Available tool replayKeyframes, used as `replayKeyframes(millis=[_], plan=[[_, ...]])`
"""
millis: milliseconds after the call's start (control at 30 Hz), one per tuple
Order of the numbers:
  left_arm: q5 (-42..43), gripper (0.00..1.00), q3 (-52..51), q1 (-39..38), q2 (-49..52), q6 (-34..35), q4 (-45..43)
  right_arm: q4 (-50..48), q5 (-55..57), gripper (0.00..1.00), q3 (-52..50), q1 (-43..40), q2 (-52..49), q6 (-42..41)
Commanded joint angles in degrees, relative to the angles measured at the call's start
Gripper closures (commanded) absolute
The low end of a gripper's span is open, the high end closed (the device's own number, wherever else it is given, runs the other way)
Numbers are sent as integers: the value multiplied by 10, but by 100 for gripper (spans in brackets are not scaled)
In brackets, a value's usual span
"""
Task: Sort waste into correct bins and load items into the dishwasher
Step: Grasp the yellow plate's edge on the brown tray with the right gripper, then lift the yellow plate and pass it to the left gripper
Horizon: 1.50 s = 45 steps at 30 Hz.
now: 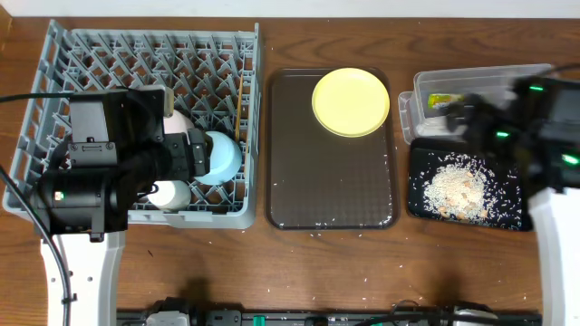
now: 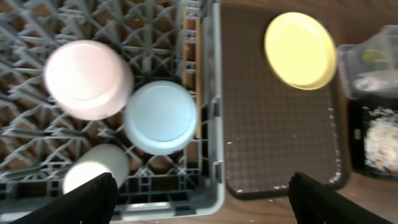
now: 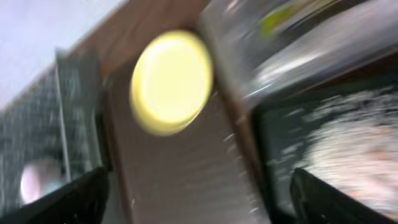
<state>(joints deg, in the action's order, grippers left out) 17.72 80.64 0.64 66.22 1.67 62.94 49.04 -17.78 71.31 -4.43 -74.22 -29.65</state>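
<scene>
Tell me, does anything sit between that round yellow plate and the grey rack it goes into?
Nothing visible does. The round yellow plate lies on the dark brown serving tray; only bare tray and the rack's side wall separate it from the grey plastic dish rack.

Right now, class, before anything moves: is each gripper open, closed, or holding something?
Left gripper: open, fingers wide apart, holding nothing.
Right gripper: open, fingers wide apart, holding nothing.
</scene>
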Motion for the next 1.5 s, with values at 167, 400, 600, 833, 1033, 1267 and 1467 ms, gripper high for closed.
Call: replayKeyframes(millis=[167,400,600,833,1033,1267,1467], plan=[[33,11,7,0,-3,1,1,-69,210,11,-37,248,-172,-309],[33,11,7,0,-3,1,1,-282,245,36,-37,274,-336,-382],[33,11,7,0,-3,1,1,-315,231,55,-37,273,-424,-397],[33,7,7,0,1,1,0,-224,231,99,-37,265,-392,-346],[128,1,7,0,4,1,-10,-184,191,99,-37,235,-259,-118],[293,1,7,-2,39,1,-43,-184,-109,99,-37,187,-64,168],[373,10,7,-63,78,1,-83,-184,-146,99,-37,204,25,195]])
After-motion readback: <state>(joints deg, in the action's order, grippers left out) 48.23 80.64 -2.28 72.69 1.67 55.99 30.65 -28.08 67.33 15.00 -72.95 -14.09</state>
